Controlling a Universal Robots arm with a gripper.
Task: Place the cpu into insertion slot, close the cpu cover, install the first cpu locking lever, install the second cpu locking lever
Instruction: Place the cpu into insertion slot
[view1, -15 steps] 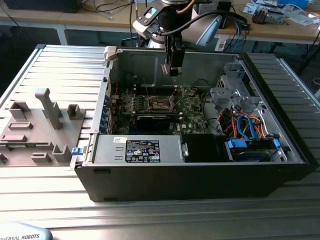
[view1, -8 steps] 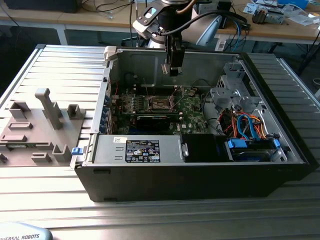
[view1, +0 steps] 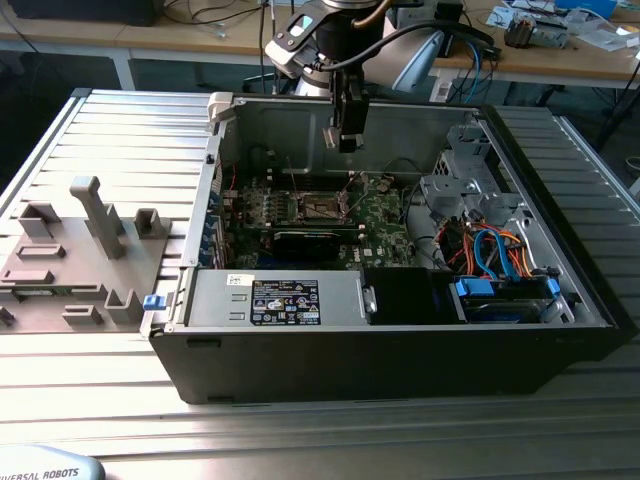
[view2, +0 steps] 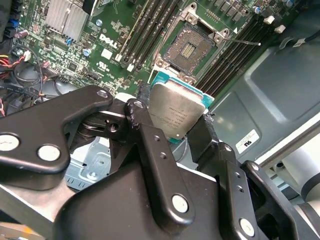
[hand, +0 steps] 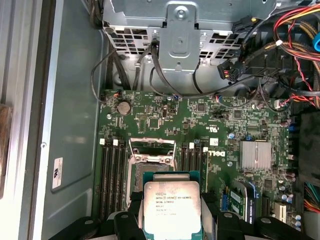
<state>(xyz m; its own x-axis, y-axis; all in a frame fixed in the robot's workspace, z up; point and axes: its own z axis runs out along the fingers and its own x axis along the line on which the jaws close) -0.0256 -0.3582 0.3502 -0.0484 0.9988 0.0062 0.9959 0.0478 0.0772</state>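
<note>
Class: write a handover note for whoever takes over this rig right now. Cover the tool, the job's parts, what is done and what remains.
Tool: shut on the cpu, gripping its edges above the motherboard.
Insertion slot: empty, contacts exposed.
Cpu cover: appears raised, not over the slot.
Done: cpu is in the grasp, close to the slot.
Left: seating the cpu, closing the cover, both locking levers.

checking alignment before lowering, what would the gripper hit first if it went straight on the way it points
Most likely the small dark square metal-rimmed socket in the green circuit board. The gripper, shut on the flat silver-topped square chip, points at it; depth is unclear, so the rim may come first.
</note>
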